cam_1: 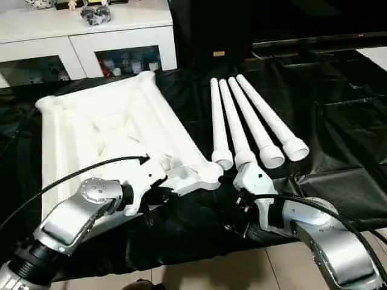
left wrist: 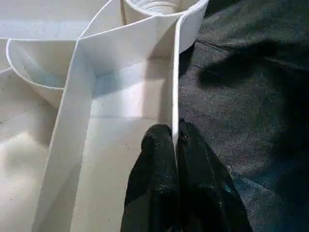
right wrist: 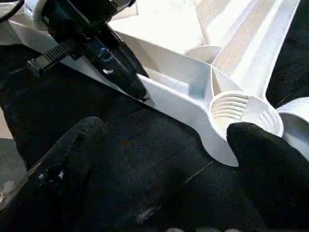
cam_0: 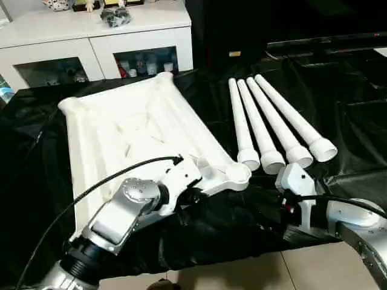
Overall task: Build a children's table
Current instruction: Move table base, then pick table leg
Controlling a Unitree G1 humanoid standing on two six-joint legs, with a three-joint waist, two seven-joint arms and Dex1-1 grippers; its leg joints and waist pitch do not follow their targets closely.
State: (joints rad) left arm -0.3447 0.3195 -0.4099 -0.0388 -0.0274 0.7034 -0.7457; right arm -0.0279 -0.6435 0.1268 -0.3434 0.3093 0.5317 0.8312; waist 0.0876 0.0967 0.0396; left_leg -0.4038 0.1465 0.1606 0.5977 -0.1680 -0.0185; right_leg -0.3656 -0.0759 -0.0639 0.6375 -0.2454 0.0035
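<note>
Left gripper (left wrist: 176, 145) jaws pinch the tabletop (cam_0: 121, 127) rim; right gripper (right wrist: 164, 159) jaws apart, seemingly empty, tips in view.

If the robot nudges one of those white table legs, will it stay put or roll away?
The table legs are round tubes lying on a black sheet, so one would probably roll. Their taper suggests it would curve rather than run straight. The open hollow ends suggest they're light, so even a slight push might shift one.

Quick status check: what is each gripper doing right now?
Left gripper: shut on the tabletop, pinching its thin edge wall near a corner socket.
Right gripper: open, holding nothing, beside that corner socket.
</note>
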